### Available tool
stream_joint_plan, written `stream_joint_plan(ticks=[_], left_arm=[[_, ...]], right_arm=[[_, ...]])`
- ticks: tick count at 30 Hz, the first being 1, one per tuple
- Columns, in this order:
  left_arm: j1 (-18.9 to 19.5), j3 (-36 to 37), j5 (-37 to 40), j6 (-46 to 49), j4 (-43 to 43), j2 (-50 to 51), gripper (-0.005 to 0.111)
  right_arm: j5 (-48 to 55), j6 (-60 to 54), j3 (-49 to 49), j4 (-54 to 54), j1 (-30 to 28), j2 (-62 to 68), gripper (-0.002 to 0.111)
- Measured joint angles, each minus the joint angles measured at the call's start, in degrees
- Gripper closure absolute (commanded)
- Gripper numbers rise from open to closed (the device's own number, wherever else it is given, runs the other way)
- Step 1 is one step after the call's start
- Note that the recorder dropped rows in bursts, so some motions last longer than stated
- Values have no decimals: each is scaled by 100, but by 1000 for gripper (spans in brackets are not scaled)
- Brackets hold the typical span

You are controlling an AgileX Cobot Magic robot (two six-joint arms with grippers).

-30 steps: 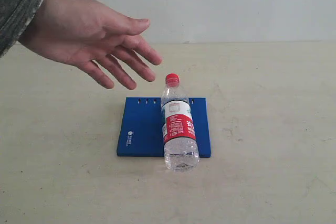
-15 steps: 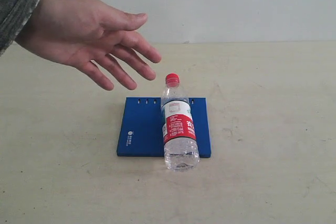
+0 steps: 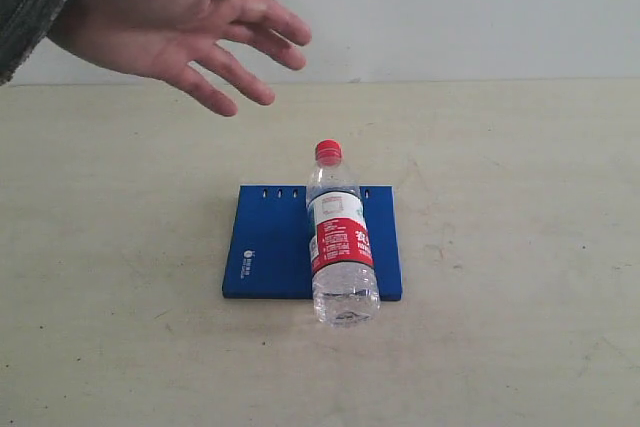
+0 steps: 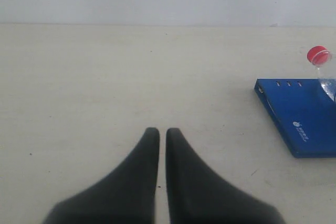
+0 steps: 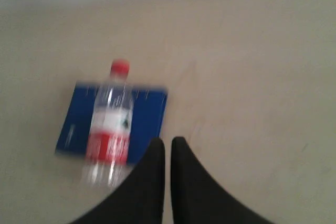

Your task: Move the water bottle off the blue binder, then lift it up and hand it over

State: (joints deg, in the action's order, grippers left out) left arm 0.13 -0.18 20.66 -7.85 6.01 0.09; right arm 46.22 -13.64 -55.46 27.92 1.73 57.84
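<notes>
Bottle lies on binder, base past its edge; likely light, slick, roll-prone. Grasp labelled middle. Left gripper, right gripper: fingers nearly touching, empty.

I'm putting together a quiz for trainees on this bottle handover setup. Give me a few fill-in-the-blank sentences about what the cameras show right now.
The water bottle lies on its ____ on the blue binder.
Its cap is coloured ____.
The person's hand above the table touches ____.
The left tool and right tool are both ____, holding nothing.
Missing words: side; red; nothing; shut.
</notes>
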Motion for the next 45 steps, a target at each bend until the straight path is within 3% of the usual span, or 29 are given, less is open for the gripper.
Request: stream_joint_plan(ticks=[2, 5, 7, 12, 14, 19, 27, 33, 41, 43, 45], left_arm=[[0, 0, 0, 0, 0, 0, 102], [0, 0, 0, 0, 0, 0, 102], [0, 0, 0, 0, 0, 0, 102], [0, 0, 0, 0, 0, 0, 102], [0, 0, 0, 0, 0, 0, 102], [0, 0, 0, 0, 0, 0, 102], [0, 0, 0, 0, 0, 0, 102], [0, 0, 0, 0, 0, 0, 102], [0, 0, 0, 0, 0, 0, 102], [0, 0, 0, 0, 0, 0, 102], [0, 0, 0, 0, 0, 0, 102]], right_arm=[[1499, -858, -517, 630, 0, 1339, 108], [1847, -1769, -678, 1238, 0, 2366, 101], [1699, -2384, -689, 1682, 0, 2909, 86], [993, -3849, -702, 3146, 16, 3790, 28], [504, -4176, -729, 3854, 71, 4035, 20], [-690, -4444, -1104, 4650, 512, 4648, 23], [-1153, -4102, -2656, 4799, 1264, 5871, 23], [-986, -3595, -3419, 4790, 1485, 6735, 23], [-89, -3127, -3469, 3955, 1484, 7233, 24], [-28, -3052, -3469, 3749, 1484, 7246, 29], [-19, -3025, -3469, 3672, 1484, 7246, 45]])
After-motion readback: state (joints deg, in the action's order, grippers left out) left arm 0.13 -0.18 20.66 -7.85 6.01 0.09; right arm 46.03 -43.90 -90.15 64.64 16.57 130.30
